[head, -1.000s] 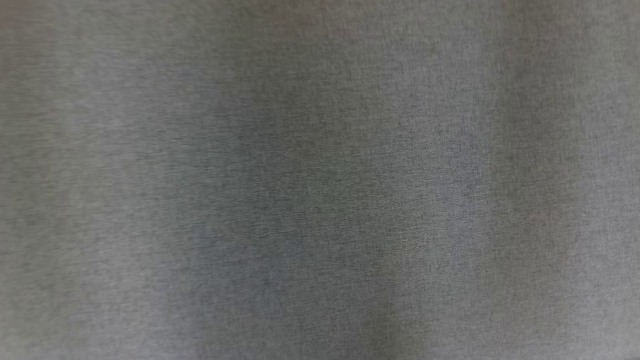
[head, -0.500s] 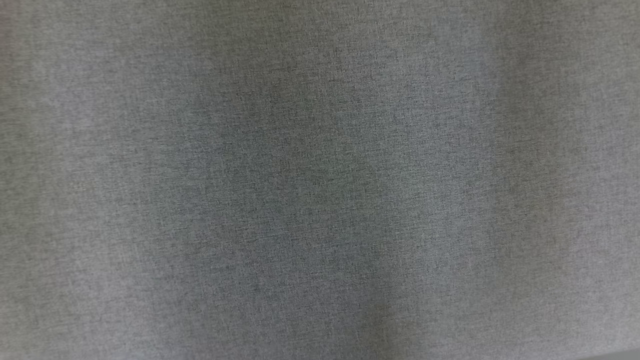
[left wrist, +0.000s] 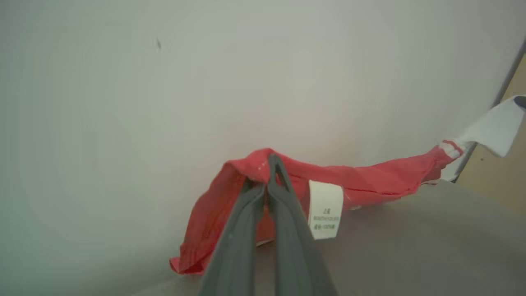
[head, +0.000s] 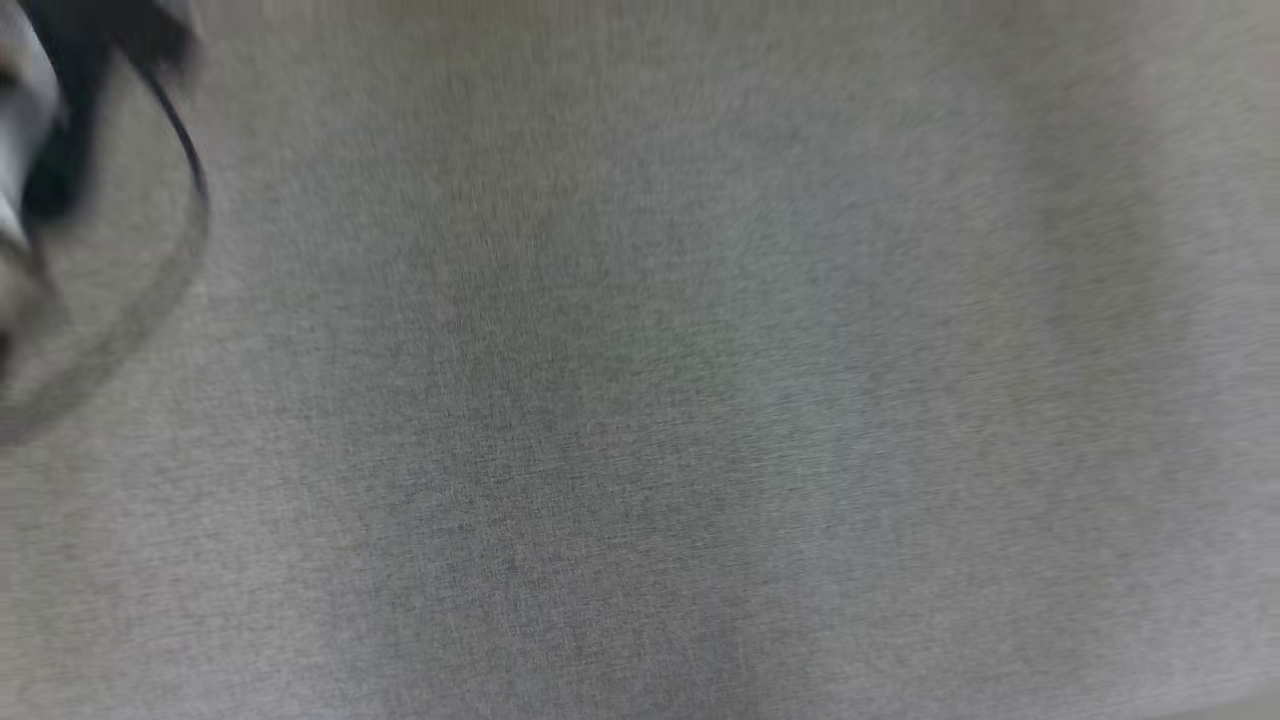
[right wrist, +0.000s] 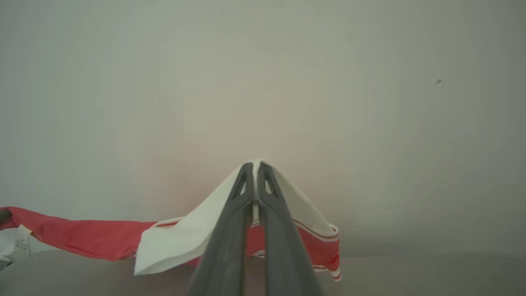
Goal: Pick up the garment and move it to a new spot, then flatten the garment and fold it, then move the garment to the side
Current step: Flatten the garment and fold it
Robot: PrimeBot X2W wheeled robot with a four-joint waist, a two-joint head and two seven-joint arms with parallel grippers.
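Gripping the red garment, left pincer closed on it, right pincer likewise.

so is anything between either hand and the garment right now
Nothing visible. Both hands are shut on the garment: the left hand pinches its red edge beside the white label, and the right hand pinches a white part.

One garment, one label, and two hands: left hand, right hand.
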